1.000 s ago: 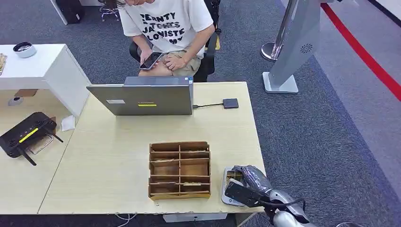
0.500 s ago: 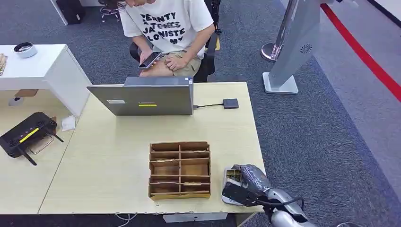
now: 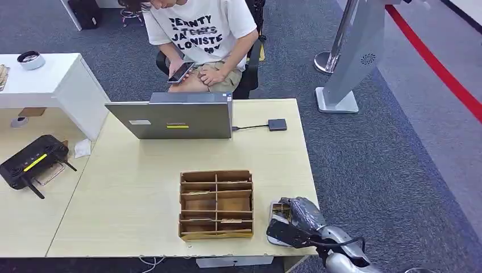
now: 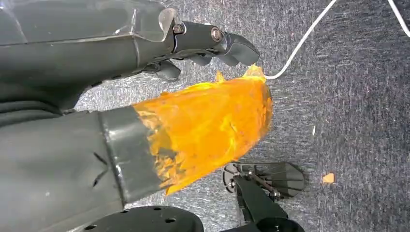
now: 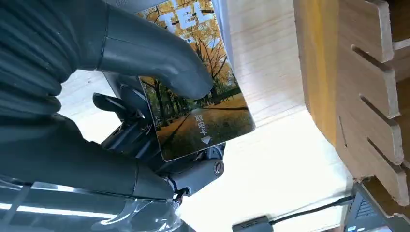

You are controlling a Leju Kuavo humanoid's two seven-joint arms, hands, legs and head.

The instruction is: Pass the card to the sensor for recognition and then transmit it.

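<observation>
My right hand (image 3: 299,220) is low over the table's near right corner, beside the wooden organizer (image 3: 216,203). It pinches a card (image 5: 198,116), printed with autumn trees, between the thumb (image 5: 150,53) and the dark fingers behind it. Beneath the hand lies a small white holder (image 3: 271,227). The sensor (image 3: 277,124), a small dark box on a cable, sits at the table's far side by the laptop (image 3: 176,116); it is also visible in the right wrist view as the sensor (image 5: 251,225). My left hand (image 4: 159,101), its thumb wrapped in orange, hangs over the carpet and holds nothing.
A person sits behind the laptop with a phone (image 3: 181,73). A black router (image 3: 31,162) lies on the adjoining table to the left. The organizer's wall (image 5: 348,96) stands close beside the held card. A grey stand (image 3: 349,62) is on the carpet at the right.
My right hand has shifted slightly left and up over the white holder, still holding the card. The person's phone has moved a little.
</observation>
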